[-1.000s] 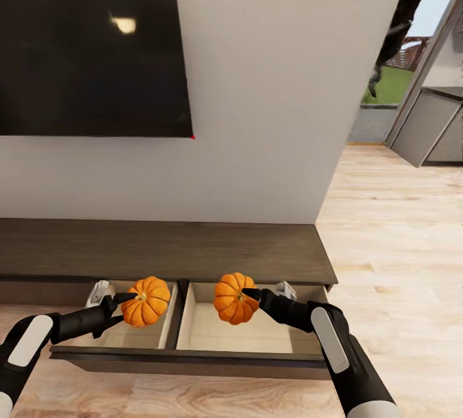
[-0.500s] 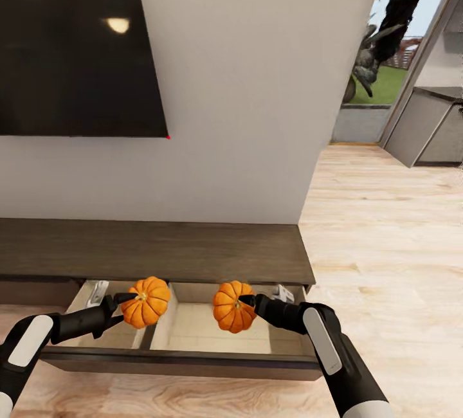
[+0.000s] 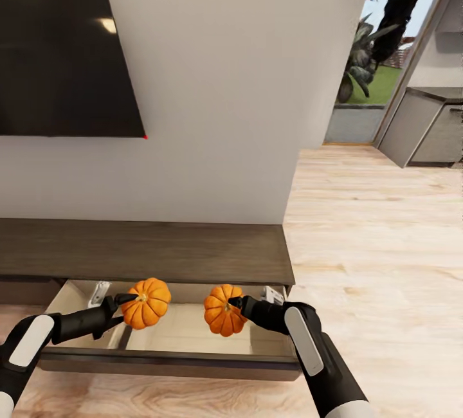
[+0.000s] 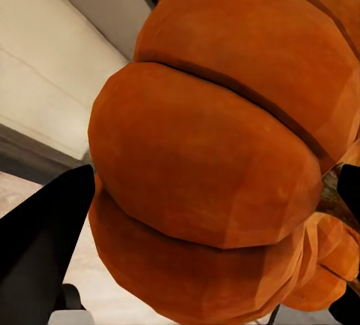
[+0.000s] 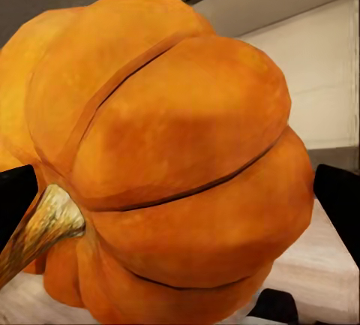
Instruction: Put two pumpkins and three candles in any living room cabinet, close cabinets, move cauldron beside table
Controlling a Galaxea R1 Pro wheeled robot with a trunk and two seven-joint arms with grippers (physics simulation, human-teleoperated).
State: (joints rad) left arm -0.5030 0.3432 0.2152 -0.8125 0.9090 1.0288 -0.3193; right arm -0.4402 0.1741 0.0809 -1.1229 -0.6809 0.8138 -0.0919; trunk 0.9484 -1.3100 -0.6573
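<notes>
I hold two orange ribbed pumpkins over the open drawer of the low dark-brown cabinet (image 3: 161, 251). My left gripper (image 3: 128, 305) is shut on the left pumpkin (image 3: 148, 303), which looms large in the left wrist view (image 4: 217, 152). My right gripper (image 3: 233, 305) is shut on the right pumpkin (image 3: 220, 310), whose stem shows in the right wrist view (image 5: 180, 167). Both pumpkins hang above the pale wood drawer inside (image 3: 173, 331). No candles or cauldron are in sight.
A black wall screen (image 3: 64, 58) hangs above the cabinet. The drawer front (image 3: 167, 364) juts toward me. To the right, light wood floor (image 3: 386, 263) runs to a doorway with plants (image 3: 366, 64) and a grey unit (image 3: 424, 128).
The view has swung to the right, so the screen, cabinet and drawer sit further left. The right pumpkin has come slightly lower and left in the picture. Both grips are unchanged.
</notes>
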